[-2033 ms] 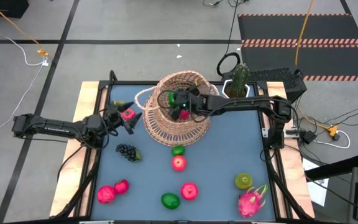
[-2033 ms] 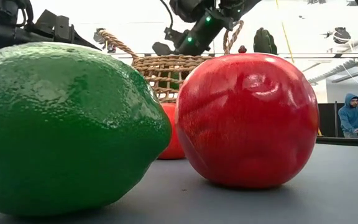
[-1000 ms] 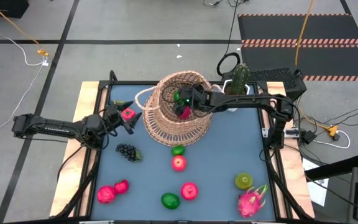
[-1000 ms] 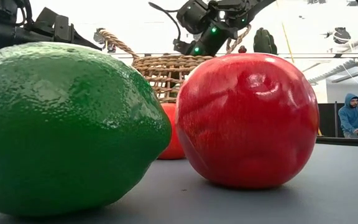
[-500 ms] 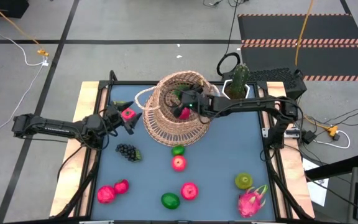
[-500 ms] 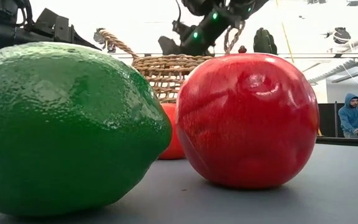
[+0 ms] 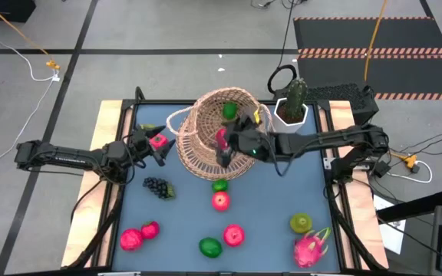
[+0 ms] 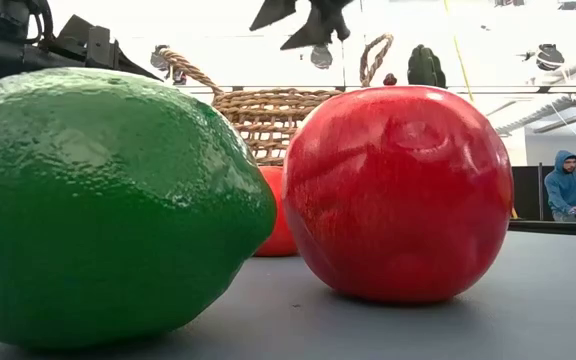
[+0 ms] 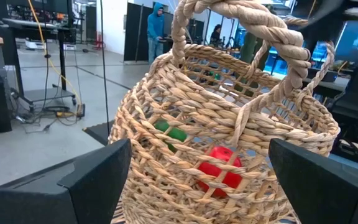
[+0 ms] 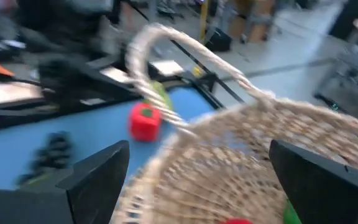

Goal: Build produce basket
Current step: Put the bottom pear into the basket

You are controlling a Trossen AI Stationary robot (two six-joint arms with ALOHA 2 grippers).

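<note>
right hand (image 7: pixel 225 150) spread empty over basket (image 7: pixel 206 157) near rim | loose produce (image 7: pixel 220 201) lies nearer camera | left hand (image 7: pixel 163 147) open, empty, beside basket

**Surfaces and materials**

The basket (image 9: pixel 229 137) is rough tan woven wicker with a twisted rope-like handle. The lime (image 8: pixel 108 205) has pebbled, glossy skin; the apple (image 8: pixel 400 190) looks like smooth shiny plastic. The table (image 7: pixel 282 192) top seems matt blue, edged in pale wood.
</note>
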